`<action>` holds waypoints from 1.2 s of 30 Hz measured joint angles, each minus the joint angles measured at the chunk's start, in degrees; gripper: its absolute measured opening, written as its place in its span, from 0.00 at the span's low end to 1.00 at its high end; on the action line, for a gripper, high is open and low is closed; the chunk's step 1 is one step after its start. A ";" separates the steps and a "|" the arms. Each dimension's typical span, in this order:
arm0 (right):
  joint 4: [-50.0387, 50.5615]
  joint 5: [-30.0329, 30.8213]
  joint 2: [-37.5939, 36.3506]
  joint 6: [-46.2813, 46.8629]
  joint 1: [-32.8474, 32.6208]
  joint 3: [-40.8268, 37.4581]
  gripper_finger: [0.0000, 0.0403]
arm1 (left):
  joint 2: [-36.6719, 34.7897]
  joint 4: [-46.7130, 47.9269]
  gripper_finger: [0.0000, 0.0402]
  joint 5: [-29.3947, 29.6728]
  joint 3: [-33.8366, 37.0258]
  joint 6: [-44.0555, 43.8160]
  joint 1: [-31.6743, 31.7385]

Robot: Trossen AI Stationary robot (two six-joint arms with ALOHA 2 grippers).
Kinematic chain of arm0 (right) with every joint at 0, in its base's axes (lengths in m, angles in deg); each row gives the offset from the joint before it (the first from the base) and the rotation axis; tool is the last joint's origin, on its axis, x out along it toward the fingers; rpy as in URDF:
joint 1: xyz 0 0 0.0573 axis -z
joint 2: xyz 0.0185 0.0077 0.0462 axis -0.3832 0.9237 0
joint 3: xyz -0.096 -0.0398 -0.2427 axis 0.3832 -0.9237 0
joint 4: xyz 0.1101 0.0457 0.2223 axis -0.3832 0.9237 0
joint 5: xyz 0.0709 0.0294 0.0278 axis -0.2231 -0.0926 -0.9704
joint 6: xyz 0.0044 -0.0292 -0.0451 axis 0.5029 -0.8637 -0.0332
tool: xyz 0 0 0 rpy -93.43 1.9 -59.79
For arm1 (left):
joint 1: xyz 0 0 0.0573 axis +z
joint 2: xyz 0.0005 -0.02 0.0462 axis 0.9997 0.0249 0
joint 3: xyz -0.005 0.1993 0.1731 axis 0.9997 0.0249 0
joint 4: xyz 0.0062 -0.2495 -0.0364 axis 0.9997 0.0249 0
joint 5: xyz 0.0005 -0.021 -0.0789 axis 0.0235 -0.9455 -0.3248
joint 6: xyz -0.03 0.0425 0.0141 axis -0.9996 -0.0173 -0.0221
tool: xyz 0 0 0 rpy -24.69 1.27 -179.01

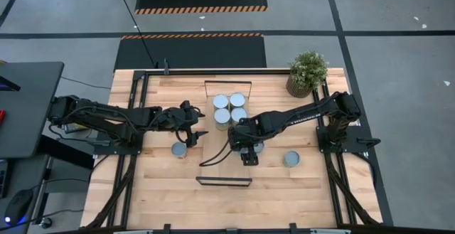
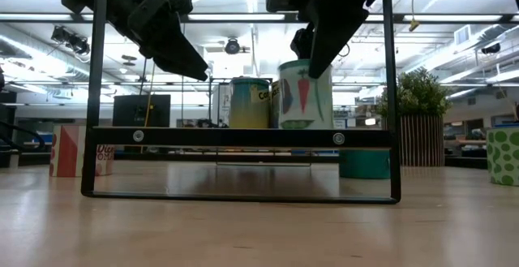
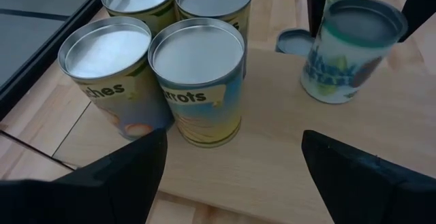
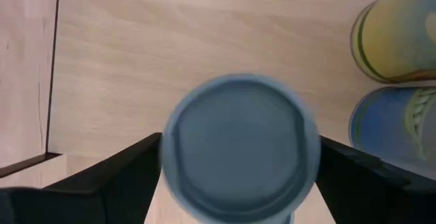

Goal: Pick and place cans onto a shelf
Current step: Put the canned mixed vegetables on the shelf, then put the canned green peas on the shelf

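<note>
On the shelf [image 1: 213, 138], four cans stand upright in a tight two-by-two cluster [image 1: 229, 109] at its far end, touching one another. Right gripper [image 1: 249, 156] hangs over the shelf nearer its middle, fingers [image 4: 112, 183] straddling a fifth can [image 4: 240, 146]; jaws look spread around it with a little clearance at each side, and I cannot tell whether that can is gripped or let go, though it is resting on the board. Left gripper [image 1: 195, 134] hovers beside the cluster at the shelf's left edge, jaws released, nothing between them. One can [image 1: 180, 149] stands on the bench [image 1: 178, 195] just left of the shelf; another [image 1: 291, 158] stands on the bench to the right. Potted plant [image 1: 307, 72] at far right corner.
</note>
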 joint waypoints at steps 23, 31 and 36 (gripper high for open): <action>18.76 7.73 -0.72 3.49 -2.67 9.07 0.91 | 0.00 0.87 0.86 -0.01 0.02 -0.74 0.00; 20.46 8.74 -4.42 10.05 -5.22 0.68 0.91 | 0.00 1.14 0.86 -0.01 0.02 -0.92 0.00; 15.85 8.32 -8.57 15.60 -6.36 -8.90 0.91 | 0.00 1.11 0.86 0.00 0.02 -0.96 0.00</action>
